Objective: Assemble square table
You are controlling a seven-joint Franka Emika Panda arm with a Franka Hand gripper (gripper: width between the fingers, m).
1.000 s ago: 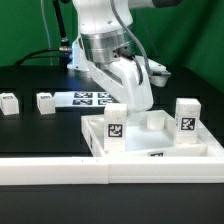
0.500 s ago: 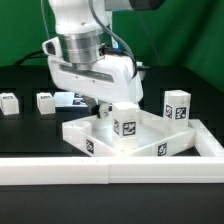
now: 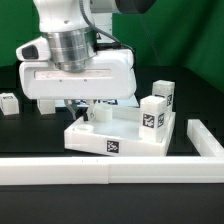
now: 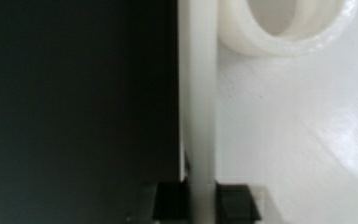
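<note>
Border rail (image 3: 110, 172) runs along the lower edge of the frame. Behind it, centre frame, the square table top (image 3: 118, 140) sits skewed, with two legs (image 3: 152, 112) upright toward its right side. Gripper (image 4: 202, 198) is clamped on the top's thin rim (image 4: 197, 90). Risk: so narrow a pinch may slip or lever the top, toppling the legs. Black work surface (image 3: 30, 135) beyond; green backdrop (image 3: 205, 50) upper right.

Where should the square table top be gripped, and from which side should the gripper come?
Probably at its raised rim, from above, one finger on each side. The table top lies flat and looks too wide to span, while the rim is a thin upright wall. The gripper is shut on that rim in this way.
</note>
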